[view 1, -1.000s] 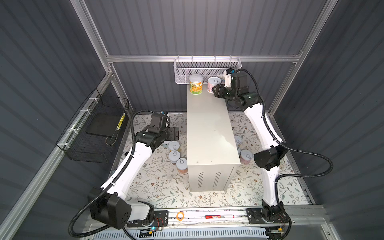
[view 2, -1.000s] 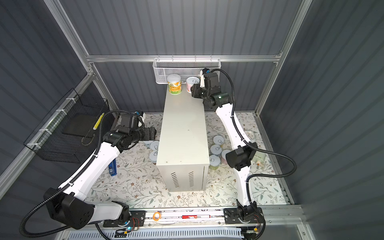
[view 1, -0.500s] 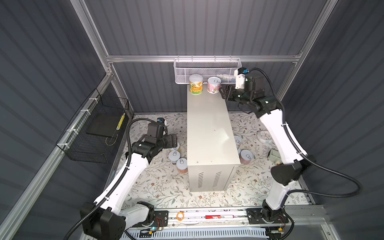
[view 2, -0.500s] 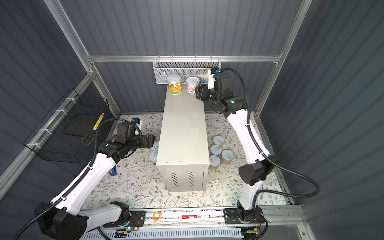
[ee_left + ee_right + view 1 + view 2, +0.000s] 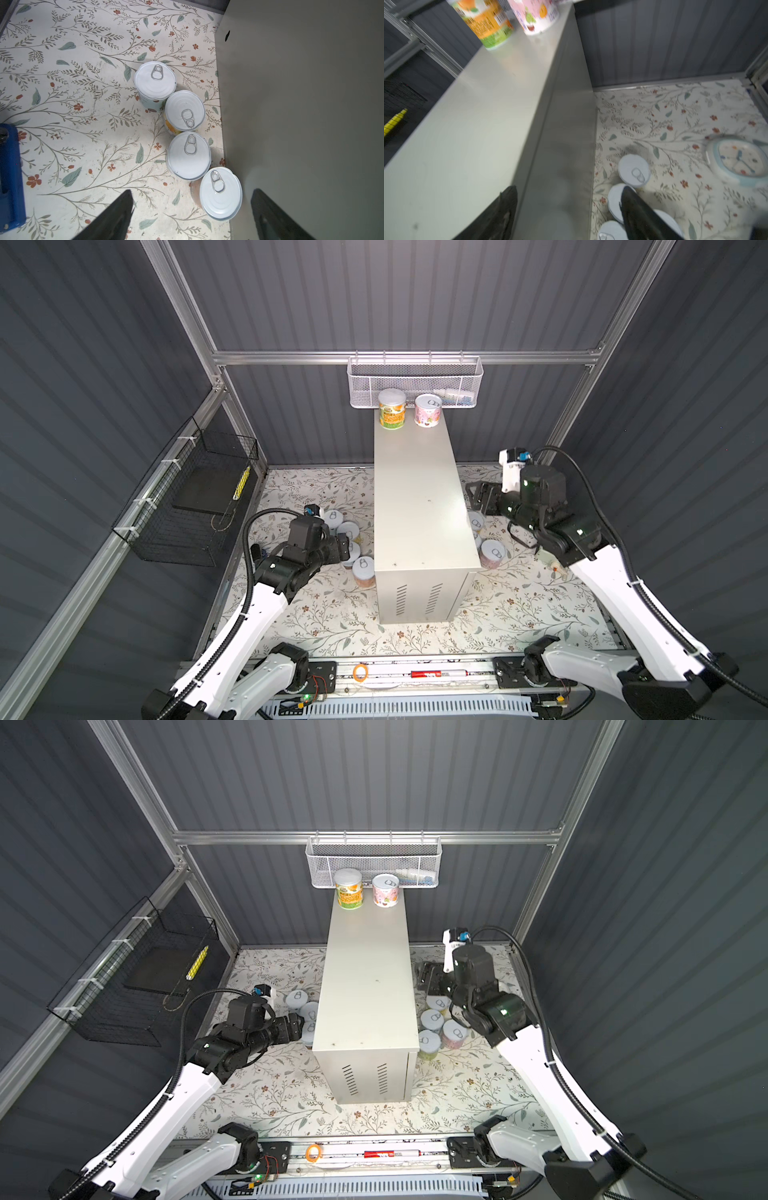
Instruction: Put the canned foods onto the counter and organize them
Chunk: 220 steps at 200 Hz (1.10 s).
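Worktop (image 5: 419, 506): cream sheet-metal box. Orange-label can (image 5: 391, 414), pink-label can (image 5: 428, 411): cylinders, upright at its far end. Four pull-tab cans (image 5: 188, 155), ringed silvery lids, on floral mat (image 5: 83, 83) alongside. Left gripper (image 5: 192, 192), right gripper (image 5: 568, 189): both released, empty.

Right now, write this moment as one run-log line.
counter: orange can, pink can | left claw: open, by floor cans | right claw: open, empty
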{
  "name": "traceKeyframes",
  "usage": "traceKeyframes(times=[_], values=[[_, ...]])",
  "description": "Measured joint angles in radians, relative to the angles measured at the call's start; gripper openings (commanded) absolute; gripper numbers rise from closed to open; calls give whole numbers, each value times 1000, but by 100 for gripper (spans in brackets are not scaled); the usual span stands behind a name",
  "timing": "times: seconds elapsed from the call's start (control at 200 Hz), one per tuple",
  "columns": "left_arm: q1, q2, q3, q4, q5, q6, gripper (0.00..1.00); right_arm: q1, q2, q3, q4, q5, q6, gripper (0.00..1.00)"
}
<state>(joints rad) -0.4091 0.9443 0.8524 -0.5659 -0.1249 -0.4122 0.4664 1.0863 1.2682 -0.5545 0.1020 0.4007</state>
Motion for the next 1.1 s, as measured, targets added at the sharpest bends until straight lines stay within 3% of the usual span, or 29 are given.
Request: traceKeyframes(times=[0.265,0.485,1.101], values=[[-127,-16,-113,3,-58,-79,93,30,-225,-241,-61,76,79,90],[-138,-13,-149,3,-66,-120,98,39,-298,-415,-120,90,169,91],[-142,97,-231,158,-16,-161,99,42,-291,-436,-131,127,195,93]])
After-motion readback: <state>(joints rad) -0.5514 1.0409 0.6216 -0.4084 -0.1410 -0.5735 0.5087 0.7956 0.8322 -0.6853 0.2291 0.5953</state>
